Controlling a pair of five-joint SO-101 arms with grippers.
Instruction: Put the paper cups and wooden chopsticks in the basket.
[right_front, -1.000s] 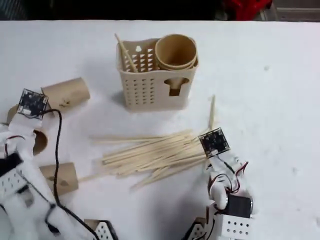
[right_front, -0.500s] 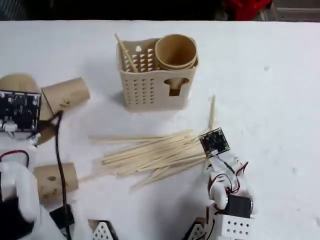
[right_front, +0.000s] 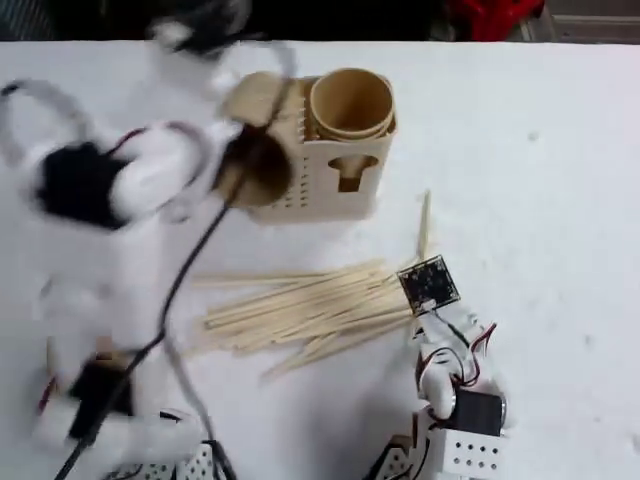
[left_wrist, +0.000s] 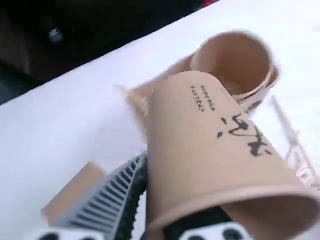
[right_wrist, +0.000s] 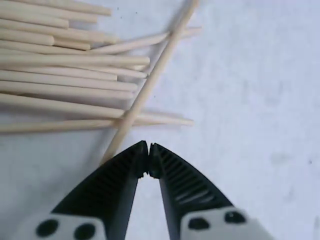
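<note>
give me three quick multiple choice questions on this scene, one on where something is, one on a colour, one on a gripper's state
1. Where do most of the wooden chopsticks lie?
A) in a pile on the table
B) inside a cup
C) on the floor

2. What colour is the basket?
A) red
B) cream
C) blue

3. What state is the left gripper in?
A) open and empty
B) shut on a chopstick
C) shut on a paper cup

Answers:
1 A, the high view shows them heaped on the white table.
2 B, its perforated walls are cream.
3 C, the left wrist view shows the cup clamped in the gripper.
</note>
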